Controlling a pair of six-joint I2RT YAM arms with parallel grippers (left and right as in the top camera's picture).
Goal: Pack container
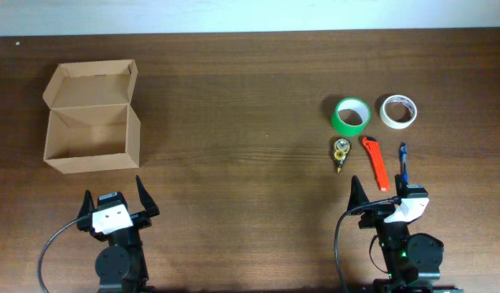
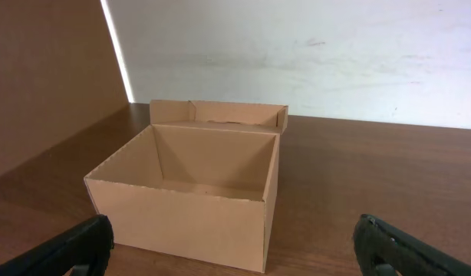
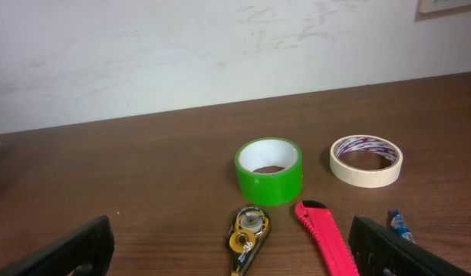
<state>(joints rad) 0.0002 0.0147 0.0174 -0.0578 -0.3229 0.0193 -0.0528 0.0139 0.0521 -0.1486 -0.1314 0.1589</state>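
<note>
The container, a tan cardboard box (image 1: 91,140) with its flap lid open, stands at the far left; its hollow inside shows in the left wrist view (image 2: 197,184). My left gripper (image 1: 117,202) is open and empty, just in front of the box (image 2: 235,249). At the right lie a green tape roll (image 1: 352,115), a white tape roll (image 1: 398,111), a yellow correction-tape dispenser (image 1: 340,153), a red box cutter (image 1: 375,163) and a blue pen (image 1: 402,163). My right gripper (image 1: 387,194) is open and empty in front of them (image 3: 235,253). The right wrist view shows the green roll (image 3: 269,172), the white roll (image 3: 366,160), the dispenser (image 3: 247,234) and the cutter (image 3: 326,244).
The brown wooden table (image 1: 250,98) runs to a white wall at the back. A brown board (image 2: 44,84) stands to the left of the box.
</note>
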